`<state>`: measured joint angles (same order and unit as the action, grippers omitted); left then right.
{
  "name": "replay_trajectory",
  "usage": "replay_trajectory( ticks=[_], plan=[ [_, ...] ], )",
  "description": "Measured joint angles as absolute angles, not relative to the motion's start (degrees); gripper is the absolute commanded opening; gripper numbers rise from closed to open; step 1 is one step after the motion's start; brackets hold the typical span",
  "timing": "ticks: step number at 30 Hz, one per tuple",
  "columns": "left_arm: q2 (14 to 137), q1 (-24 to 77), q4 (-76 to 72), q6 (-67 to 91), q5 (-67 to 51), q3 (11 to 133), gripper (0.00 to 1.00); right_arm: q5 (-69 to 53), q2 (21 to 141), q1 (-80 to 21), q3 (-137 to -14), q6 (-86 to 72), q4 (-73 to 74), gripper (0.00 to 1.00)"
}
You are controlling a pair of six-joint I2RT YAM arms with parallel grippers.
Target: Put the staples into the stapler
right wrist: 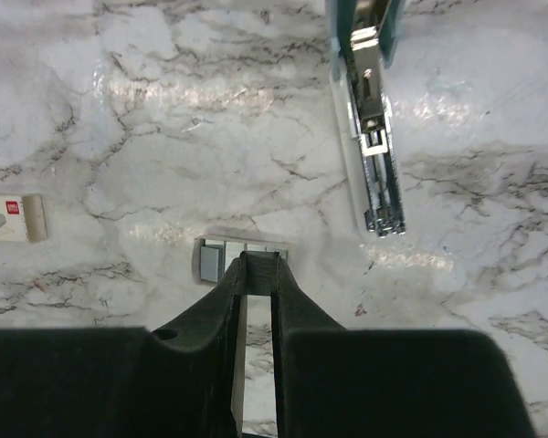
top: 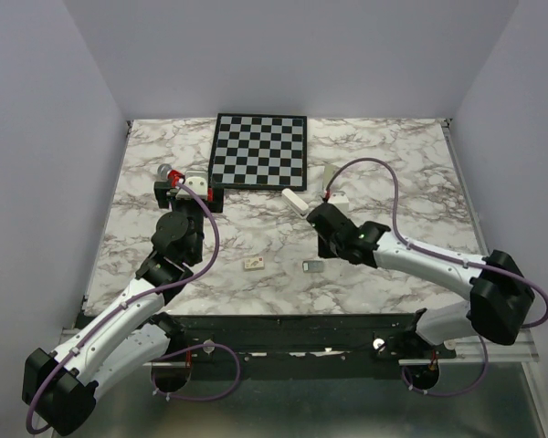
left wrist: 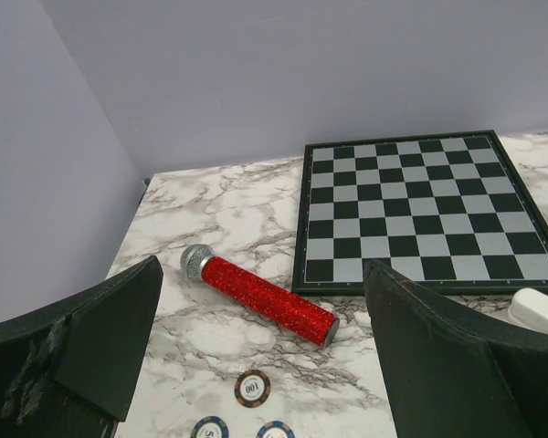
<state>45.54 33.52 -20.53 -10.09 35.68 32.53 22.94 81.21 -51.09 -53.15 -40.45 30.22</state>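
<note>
Jaws of the left gripper gape wide, idle; those of the right gripper are narrowed to a slit, empty. On the tabletop the stapler lies open; the staples lie flat nearby, beneath the right gripper. Pickup and loading apparently remain.

The chessboard lies at the far middle of the table, with the microphone just left of it (poker chips nearer). The staples lie toward the front, a small box to their left and the stapler behind them.
</note>
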Motion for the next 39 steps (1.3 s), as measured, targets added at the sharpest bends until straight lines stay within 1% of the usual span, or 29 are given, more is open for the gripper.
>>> replay_trajectory(
  ticks=[3, 8, 13, 17, 23, 27, 35, 39],
  plan=[
    [45.54, 33.52, -20.53, -10.09, 35.68, 32.53, 0.99, 21.76, 77.12, -48.18, -50.46, -35.40, 27.03, 0.19],
    [45.54, 33.52, -20.56, -10.09, 35.68, 32.49, 0.99, 16.95, 69.78, -39.97, -43.77, -27.68, 22.33, 0.19],
    [45.54, 33.52, -20.56, -10.09, 35.66, 32.42, 0.99, 11.77, 69.19, -30.87, -42.48, -23.29, 21.52, 0.19],
    [45.56, 33.52, -20.56, -10.09, 35.66, 32.42, 0.99, 9.26, 72.16, -26.04, -43.48, -21.96, 22.74, 0.20],
    [45.56, 33.52, -20.56, -10.26, 35.66, 32.38, 0.99, 7.55, 81.30, -24.91, -46.48, -22.17, 26.94, 0.22],
    [45.54, 33.52, -20.60, -10.52, 35.66, 32.34, 0.99, 7.35, 83.46, -24.91, -46.48, -22.83, 29.78, 0.23],
    [45.54, 33.52, -20.97, -11.11, 35.66, 32.32, 0.99, 7.05, 85.67, -24.88, -46.50, -23.09, 32.99, 0.38],
    [45.54, 33.52, -20.97, -11.18, 35.66, 32.32, 0.99, 6.13, 87.18, -24.32, -47.64, -22.83, 33.95, 0.40]
  ],
)
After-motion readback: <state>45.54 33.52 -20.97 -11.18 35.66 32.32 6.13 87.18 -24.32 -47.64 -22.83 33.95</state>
